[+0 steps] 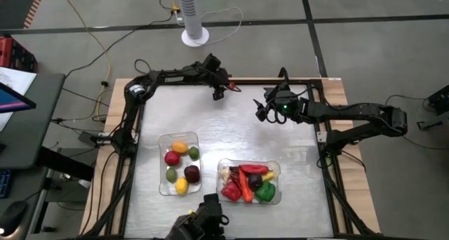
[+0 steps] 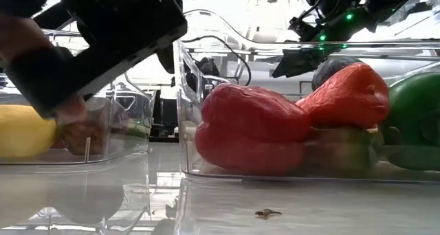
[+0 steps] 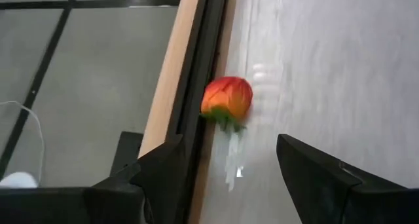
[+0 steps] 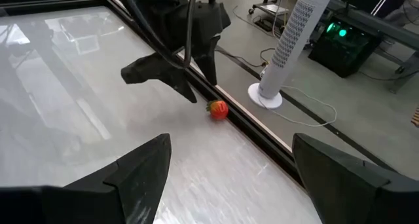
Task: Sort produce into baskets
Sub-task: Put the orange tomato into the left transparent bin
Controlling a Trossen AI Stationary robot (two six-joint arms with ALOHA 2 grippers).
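A small red-orange fruit with a green stem lies on the table against the black rail at the far edge; it also shows in the high view and the right wrist view. My left gripper is open just short of it, touching nothing. My right gripper is open and empty above the table's far right part. The left tub holds lemons, limes, a red round and a dark purple round. The right tub holds red peppers, a green pepper, a chilli and others.
A black frame rail runs along the table's far edge, with a wooden border beyond it. A white tower fan stands on the floor past that edge. A dark gripper-like device reaches in over the front edge. Bare table lies between the grippers and the tubs.
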